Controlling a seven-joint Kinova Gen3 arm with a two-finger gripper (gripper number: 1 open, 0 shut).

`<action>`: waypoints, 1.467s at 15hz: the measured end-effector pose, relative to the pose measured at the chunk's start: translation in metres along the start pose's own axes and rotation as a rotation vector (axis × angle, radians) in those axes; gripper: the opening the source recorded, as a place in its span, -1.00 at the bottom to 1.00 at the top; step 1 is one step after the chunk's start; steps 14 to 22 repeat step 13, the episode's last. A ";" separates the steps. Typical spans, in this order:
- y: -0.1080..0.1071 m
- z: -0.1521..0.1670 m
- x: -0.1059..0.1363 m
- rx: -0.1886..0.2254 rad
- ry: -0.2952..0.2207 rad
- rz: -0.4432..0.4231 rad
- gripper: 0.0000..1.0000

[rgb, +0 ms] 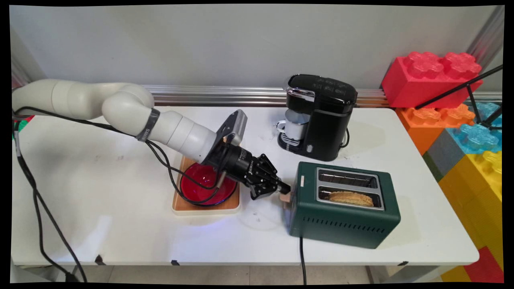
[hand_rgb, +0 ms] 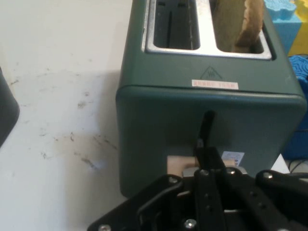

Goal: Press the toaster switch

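A dark green two-slot toaster (rgb: 345,224) stands on the white table, right of centre. A slice of toasted bread (rgb: 351,198) sits low in its near slot; the far slot is empty. My gripper (rgb: 284,187) is shut, with its closed tips resting on top of the toaster's beige lever (rgb: 285,197) at the left end. In the hand view the joined fingertips (hand_rgb: 208,144) are close to the toaster's end wall (hand_rgb: 159,120), just above the lever (hand_rgb: 179,166). The bread (hand_rgb: 248,24) shows in the right slot.
A red bowl (rgb: 202,180) lies on a wooden tray (rgb: 209,208) under my wrist. A black coffee machine (rgb: 321,116) with a white mug (rgb: 295,124) stands behind the toaster. Big toy blocks (rgb: 461,120) rise beyond the right edge. The toaster's cord (rgb: 302,261) hangs over the front.
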 end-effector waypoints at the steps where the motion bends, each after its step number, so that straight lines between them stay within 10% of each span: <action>1: 0.000 0.001 -0.001 0.000 -0.002 0.000 -1.00; 22: 0.000 0.001 -0.008 -0.001 -0.017 -0.003 -1.00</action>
